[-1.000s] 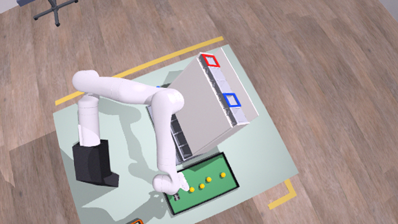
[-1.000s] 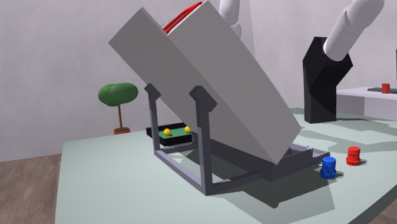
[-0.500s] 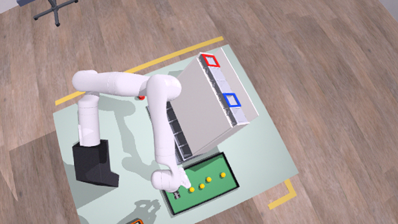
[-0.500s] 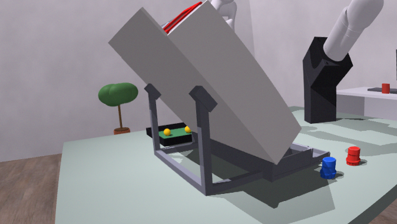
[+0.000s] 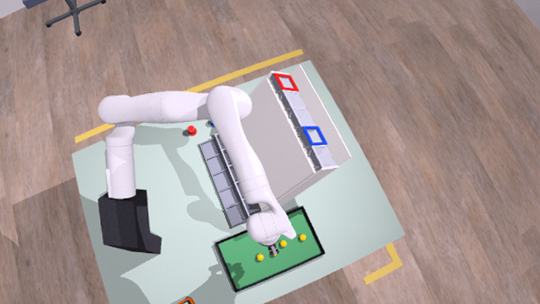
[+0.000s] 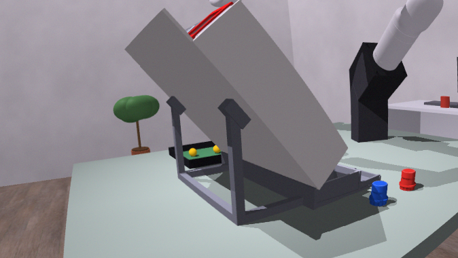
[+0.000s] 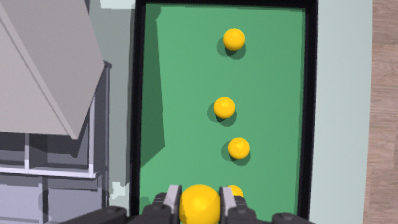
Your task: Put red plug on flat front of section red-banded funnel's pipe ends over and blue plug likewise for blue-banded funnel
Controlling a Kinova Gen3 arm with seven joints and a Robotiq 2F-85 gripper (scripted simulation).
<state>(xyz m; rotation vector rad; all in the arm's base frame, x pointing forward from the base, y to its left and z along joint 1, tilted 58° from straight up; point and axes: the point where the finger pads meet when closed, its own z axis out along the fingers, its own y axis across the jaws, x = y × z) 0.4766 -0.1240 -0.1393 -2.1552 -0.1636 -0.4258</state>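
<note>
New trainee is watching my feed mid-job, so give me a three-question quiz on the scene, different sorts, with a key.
1. True or false: the jaws are shut on a yellow marble.
2. Multiple choice: where is the red plug?
A) in the green tray
B) on the table top, near the blue plug
C) inside a funnel
3. Fill in: in the top view, two funnels have coloured bands, one red and one ____.

Key: 1 true; 2 B; 3 blue.
</note>
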